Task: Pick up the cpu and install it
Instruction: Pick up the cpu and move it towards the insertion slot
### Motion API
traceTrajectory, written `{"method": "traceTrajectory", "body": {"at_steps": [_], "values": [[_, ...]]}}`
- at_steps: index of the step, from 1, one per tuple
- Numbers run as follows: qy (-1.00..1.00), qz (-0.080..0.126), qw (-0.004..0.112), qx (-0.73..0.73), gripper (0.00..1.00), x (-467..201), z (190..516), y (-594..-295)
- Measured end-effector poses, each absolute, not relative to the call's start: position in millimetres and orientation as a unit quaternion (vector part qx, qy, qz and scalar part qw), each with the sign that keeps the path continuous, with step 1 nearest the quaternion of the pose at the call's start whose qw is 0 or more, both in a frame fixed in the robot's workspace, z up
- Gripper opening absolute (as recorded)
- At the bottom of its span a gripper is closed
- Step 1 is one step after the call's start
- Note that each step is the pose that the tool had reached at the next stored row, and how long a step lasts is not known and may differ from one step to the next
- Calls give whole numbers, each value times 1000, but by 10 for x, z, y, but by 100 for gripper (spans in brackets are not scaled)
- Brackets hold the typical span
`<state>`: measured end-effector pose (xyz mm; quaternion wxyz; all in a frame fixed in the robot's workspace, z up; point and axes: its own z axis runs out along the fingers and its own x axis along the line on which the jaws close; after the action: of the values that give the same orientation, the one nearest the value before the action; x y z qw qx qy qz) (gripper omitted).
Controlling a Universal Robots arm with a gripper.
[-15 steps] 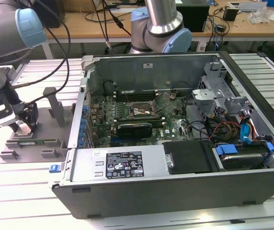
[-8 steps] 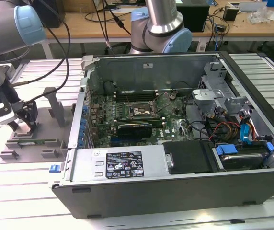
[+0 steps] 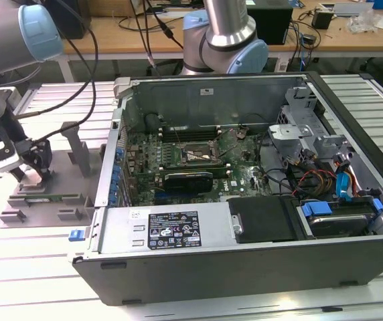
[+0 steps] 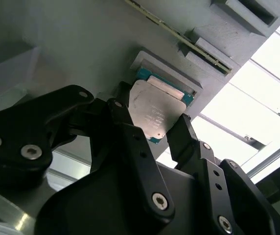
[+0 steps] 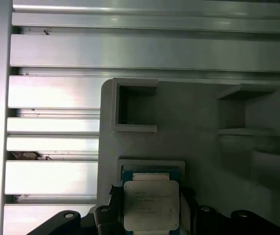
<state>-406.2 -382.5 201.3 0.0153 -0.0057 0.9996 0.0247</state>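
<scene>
Second wrist view, nearest first: my gripper (image 4: 154,129) has its two black fingers (image 4: 125,127) closed against opposite edges of the cpu (image 4: 154,110), whose dull silver lid faces the camera. The cpu sits at a shallow square recess of the grey fixture tray (image 4: 81,44); I cannot tell whether it is lifted clear of that recess. First wrist view: two box-shaped pockets (image 5: 135,105) of the tray lie beyond the cpu, then the slatted aluminium table (image 5: 130,49). Exterior view: the gripper stands over the tray at the exterior view's left, well apart from the open computer case (image 3: 245,267). Inside the case, the motherboard socket (image 3: 195,155) lies just beyond a long black expansion card (image 3: 188,180).
</scene>
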Motion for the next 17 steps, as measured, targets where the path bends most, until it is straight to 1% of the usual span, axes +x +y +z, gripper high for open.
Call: {"method": "traceTrajectory", "body": {"at_steps": [17], "values": [[1000,25,15,-6,55,-4061,2271,-3822]]}}
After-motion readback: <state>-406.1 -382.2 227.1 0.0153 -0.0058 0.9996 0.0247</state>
